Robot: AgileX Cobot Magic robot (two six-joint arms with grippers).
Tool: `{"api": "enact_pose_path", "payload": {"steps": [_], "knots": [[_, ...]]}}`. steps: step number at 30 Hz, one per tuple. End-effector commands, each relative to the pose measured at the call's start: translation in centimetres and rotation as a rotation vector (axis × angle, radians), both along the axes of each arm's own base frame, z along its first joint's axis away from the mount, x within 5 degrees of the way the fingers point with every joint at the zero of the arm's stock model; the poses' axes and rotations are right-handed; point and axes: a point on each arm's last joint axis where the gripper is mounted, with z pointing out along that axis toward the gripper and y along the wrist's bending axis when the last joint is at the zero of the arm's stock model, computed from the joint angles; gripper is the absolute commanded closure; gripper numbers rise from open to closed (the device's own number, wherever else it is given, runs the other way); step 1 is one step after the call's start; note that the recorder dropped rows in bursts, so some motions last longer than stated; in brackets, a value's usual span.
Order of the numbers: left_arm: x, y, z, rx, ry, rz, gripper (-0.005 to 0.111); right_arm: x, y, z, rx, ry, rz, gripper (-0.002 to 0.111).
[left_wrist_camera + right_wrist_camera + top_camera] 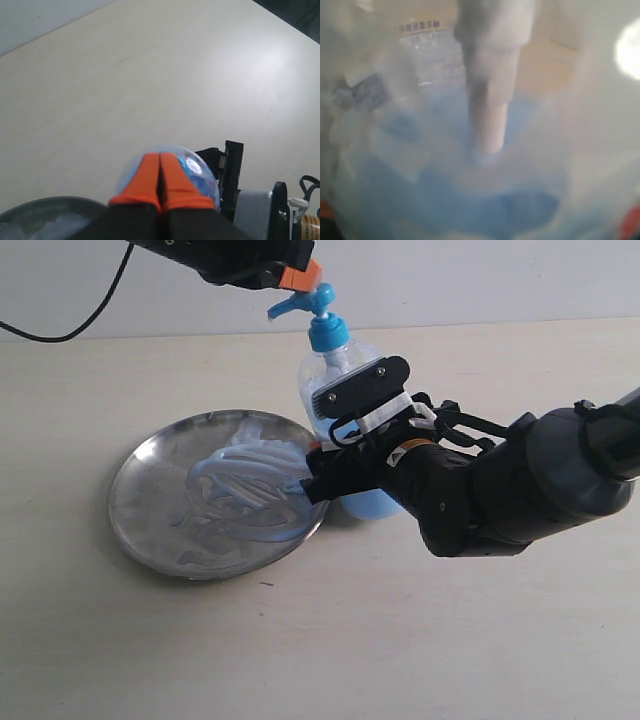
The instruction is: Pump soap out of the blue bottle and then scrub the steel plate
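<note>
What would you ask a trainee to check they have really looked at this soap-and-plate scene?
1. True or false: the steel plate has no soap on it yet.
2. The right pincer is closed around: A) the blue bottle; B) the steel plate; C) nothing.
3. Fill in: the shut orange tips of the left pincer sit on top of the bottle's ____.

Key: 1 false, pale blue smears cover the plate; 2 A; 3 pump head.
</note>
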Motion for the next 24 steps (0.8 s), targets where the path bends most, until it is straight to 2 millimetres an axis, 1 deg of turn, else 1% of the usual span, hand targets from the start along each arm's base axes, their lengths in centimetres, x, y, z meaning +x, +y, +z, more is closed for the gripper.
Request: {"api": "enact_pose_path", "payload": {"steps": [1,7,13,24], "knots": [[-1.8,-0.4,-3.8,0.165,0.122,-0.159,0.107,0.2,0.3,0.7,-0.025,-0.048,0.037,0.108],[-1.5,-0.5,-2.7,0.15,0.09,-0.157,0.107,0.2,0.3,0.7,-0.025,-0.048,0.037,0.108],[-1.4,-0.6,-1.1,0.132,0.055,-0.166,0.107,0.2,0.3,0.7,-0.025,-0.048,0.037,0.108],[-2.4,0.0,1.8,0.108,-0.017,-0.162,0.107,0.2,0.3,0.7,-0.025,-0.048,0.037,0.108]]}}
